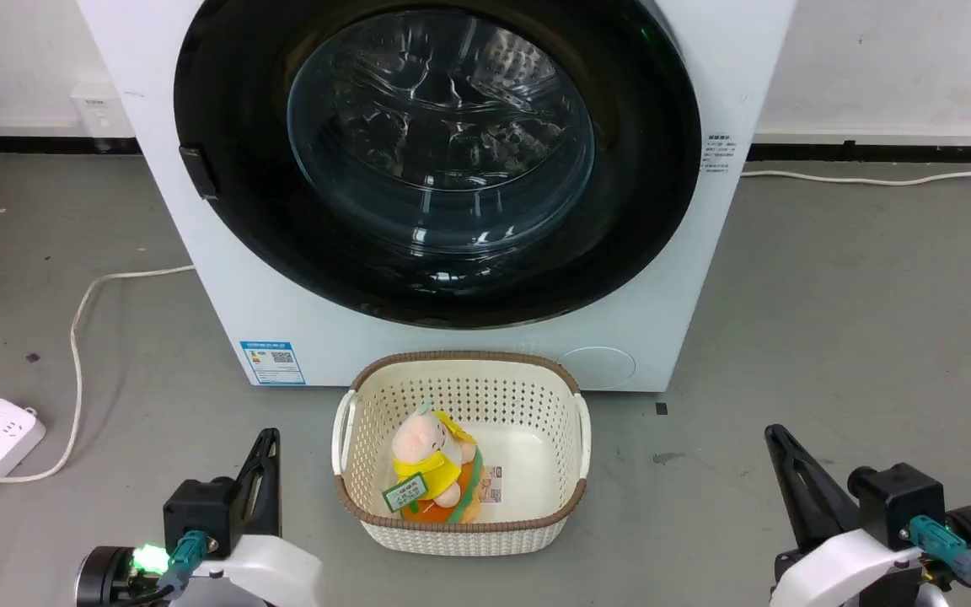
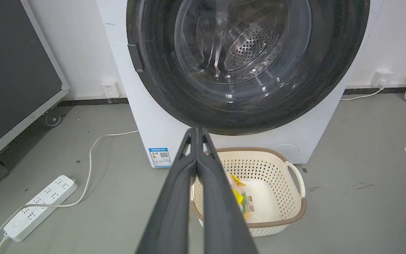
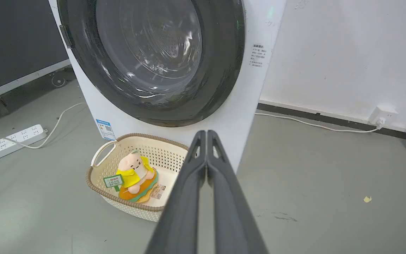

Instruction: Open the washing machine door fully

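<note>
Closed jaws, shut door [image 1: 439,143], left wrist: wheeled panel [image 2: 12,70]

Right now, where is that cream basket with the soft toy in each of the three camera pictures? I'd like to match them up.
Head view: the basket sits bottom centre, before the washing machine.
Left wrist view: the basket lies lower right of centre.
Right wrist view: the basket lies lower left of centre.
Shared landmark: the blue label low on the machine's front, near the basket's left handle.
</note>
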